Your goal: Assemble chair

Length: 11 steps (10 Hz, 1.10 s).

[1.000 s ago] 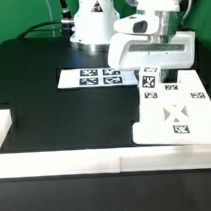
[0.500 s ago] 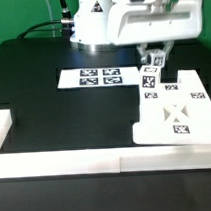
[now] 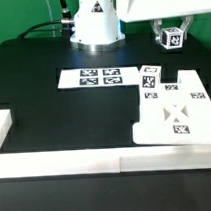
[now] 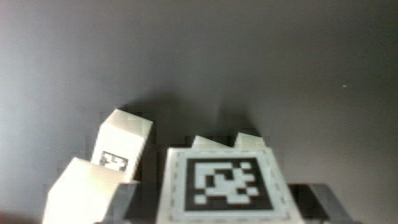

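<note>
Gripper (image 3: 171, 37) is up near the top of the exterior view, toward that view's right, well above the black tabletop (image 3: 53, 96). Its fingers (image 3: 158, 33) are clenched on one small tagged white block (image 3: 172, 39), a loose chair part, which sits between them with a square black-and-white tag facing the camera. In the wrist view the same block (image 4: 217, 182) fills the lower middle, tag up, with a dark finger (image 4: 320, 200) just visible at its side; the grip looks tight on both flanks. Rest of the chair lies on the tabletop below and apart from the fingers: one large flat white frame piece (image 3: 174, 114) with a cross-shaped cutout, lying flat toward the exterior view's right, its near edge close to the white rail (image 3: 66, 162) that borders the tabletop. Four tags are countable on its upper face. One narrow tagged piece (image 3: 148, 81) stands touching the frame's far corner. Another white piece (image 4: 111, 160) shows in the wrist view beside the held block, tag on its side; which part it is cannot be told. One marker board (image 3: 90, 77) lies flat on the tabletop to the exterior view's left of the frame, its right end at the frame's far left corner, and carries several tags. One white robot base (image 3: 95, 24) stands behind it.
</note>
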Tool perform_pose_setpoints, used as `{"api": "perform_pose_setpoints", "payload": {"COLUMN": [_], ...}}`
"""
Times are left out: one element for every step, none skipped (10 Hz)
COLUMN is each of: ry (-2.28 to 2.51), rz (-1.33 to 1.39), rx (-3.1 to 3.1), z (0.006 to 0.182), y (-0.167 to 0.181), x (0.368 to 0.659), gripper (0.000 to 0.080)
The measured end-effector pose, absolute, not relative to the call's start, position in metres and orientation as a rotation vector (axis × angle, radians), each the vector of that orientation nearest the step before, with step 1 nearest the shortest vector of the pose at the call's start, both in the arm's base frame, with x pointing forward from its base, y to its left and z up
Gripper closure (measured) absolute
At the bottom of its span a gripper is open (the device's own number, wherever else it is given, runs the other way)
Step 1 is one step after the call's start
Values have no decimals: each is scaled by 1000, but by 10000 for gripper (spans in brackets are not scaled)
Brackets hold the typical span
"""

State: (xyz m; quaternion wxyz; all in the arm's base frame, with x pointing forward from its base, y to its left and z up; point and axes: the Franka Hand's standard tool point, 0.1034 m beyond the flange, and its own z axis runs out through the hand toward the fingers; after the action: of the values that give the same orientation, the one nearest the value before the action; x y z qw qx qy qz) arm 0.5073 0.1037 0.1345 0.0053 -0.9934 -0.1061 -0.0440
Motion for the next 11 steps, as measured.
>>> {"api": "perform_pose_setpoints", "payload": {"ry": [-331,-331,-331,-331,-329,-367,-381,-389,-390,-386,-385], "rz": [-135,-135,-135,-134,-135,-69,-72,-59,-71,-66,-66], "rx": [-3111,-3111,-3111,-3111,-3111,-3102,-3106,-3119,-3121,-3120,-3121], "z": [134,134,134,134,135,145,157,158,155,155,155], "y": [103,103,103,103,103,100,98,99,100,98,98], "x": [506,507,507,507,508,519,547,564,564,563,563], "gripper": [528,528,528,528,528,528,528,528,528,528,528]}}
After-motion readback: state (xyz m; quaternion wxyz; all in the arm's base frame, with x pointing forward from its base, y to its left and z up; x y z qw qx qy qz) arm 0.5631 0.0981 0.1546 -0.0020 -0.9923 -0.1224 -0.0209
